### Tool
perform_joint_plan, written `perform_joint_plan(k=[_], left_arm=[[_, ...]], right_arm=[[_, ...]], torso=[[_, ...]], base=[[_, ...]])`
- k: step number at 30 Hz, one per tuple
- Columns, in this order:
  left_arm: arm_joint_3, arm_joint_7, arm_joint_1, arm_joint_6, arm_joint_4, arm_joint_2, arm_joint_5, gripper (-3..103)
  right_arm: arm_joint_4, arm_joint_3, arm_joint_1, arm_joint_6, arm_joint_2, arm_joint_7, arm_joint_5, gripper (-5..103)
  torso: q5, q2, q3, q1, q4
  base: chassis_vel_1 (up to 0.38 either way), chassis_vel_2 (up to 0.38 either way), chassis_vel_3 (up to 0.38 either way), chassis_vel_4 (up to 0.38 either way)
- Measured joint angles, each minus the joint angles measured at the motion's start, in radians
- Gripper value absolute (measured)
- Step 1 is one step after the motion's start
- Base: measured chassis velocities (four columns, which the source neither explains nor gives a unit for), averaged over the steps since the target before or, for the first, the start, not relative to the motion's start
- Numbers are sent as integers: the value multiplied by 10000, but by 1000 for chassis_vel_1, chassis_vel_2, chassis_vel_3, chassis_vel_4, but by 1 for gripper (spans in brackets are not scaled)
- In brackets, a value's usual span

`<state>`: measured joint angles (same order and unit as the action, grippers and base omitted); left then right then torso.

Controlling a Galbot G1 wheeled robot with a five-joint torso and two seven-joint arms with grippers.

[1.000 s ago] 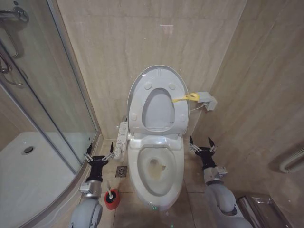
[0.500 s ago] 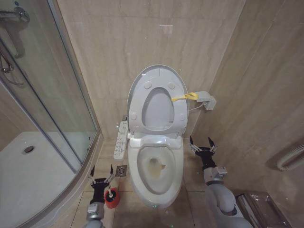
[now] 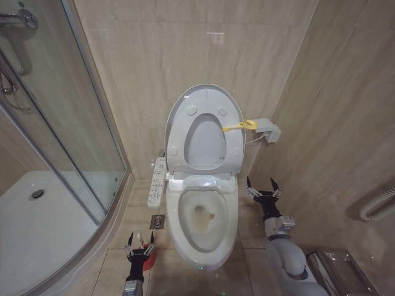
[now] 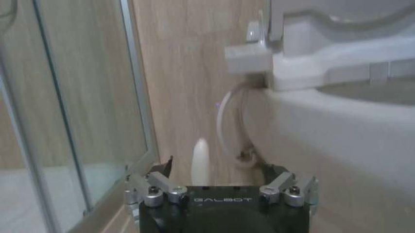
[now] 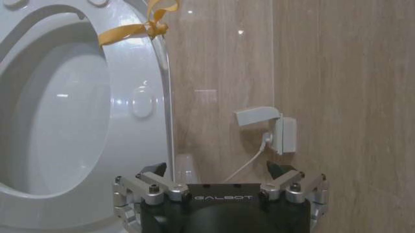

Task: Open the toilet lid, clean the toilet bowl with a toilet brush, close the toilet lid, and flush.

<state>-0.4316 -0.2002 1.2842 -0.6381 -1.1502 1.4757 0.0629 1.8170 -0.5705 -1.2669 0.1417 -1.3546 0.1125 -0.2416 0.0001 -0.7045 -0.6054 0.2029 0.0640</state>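
Observation:
The toilet lid (image 3: 212,102) stands raised against the wall with the seat ring, a yellow strap (image 3: 241,127) at its edge. The toilet bowl (image 3: 229,217) is uncovered, with a yellowish stain inside. My left gripper (image 3: 141,237) is low beside the bowl, open, its fingers either side of the toilet brush's pale handle (image 4: 200,158) above the red holder cup (image 3: 149,259). In the left wrist view the handle tip rises between the spread fingers of the left gripper (image 4: 217,170). My right gripper (image 3: 261,186) hangs open to the right of the bowl, holding nothing.
A glass shower door (image 3: 68,123) and curved shower tray (image 3: 43,234) close off the left. A button panel (image 3: 157,180) runs along the bowl's left side, above a floor drain (image 3: 158,222). A wall socket (image 3: 266,131) and a bin (image 3: 339,271) are on the right.
My left gripper has dropped and come nearer, from beside the button panel down to the brush handle over the red cup. The right arm has stayed put.

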Motion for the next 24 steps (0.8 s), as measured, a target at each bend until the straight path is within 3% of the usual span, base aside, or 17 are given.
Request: perform_joint_plan(k=[1,2,8,9,15,16,23,24], left_arm=[[-8,-3,-58,-47,153,17,3,82],[-17,-3,-104,-72,255,24,4,94],[-104,33,-326,-248,723,-21,4,94],[-137,83,-372,-288,797,-51,1,87],[-265,539,-611,-517,1098,-139,-48,87],[-290,642,-645,-570,1173,-139,-57,59],[-297,924,-683,-691,1377,-114,-105,59],[-291,940,-687,-726,1418,-97,-100,32]], right_arm=[[0,0,0,0,0,0,0,100],[0,0,0,0,0,0,0,100],[0,0,0,0,0,0,0,100],[0,0,0,0,0,1,0,100],[0,0,0,0,0,0,0,100],[0,0,0,0,0,0,0,100],[0,0,0,0,0,0,0,100],[0,0,0,0,0,0,0,100]], torso=[[-2,0,0,0,0],[-2,0,0,0,0],[-1,0,0,0,1],[-1,0,0,0,0],[-1,0,0,1,1],[-2,0,0,0,1],[-1,0,0,0,0],[-1,0,0,0,0]], base=[[0,0,0,0],[0,0,0,0],[0,0,0,0],[0,0,0,0],[0,0,0,0],[0,0,0,0],[0,0,0,0],[0,0,0,0]])
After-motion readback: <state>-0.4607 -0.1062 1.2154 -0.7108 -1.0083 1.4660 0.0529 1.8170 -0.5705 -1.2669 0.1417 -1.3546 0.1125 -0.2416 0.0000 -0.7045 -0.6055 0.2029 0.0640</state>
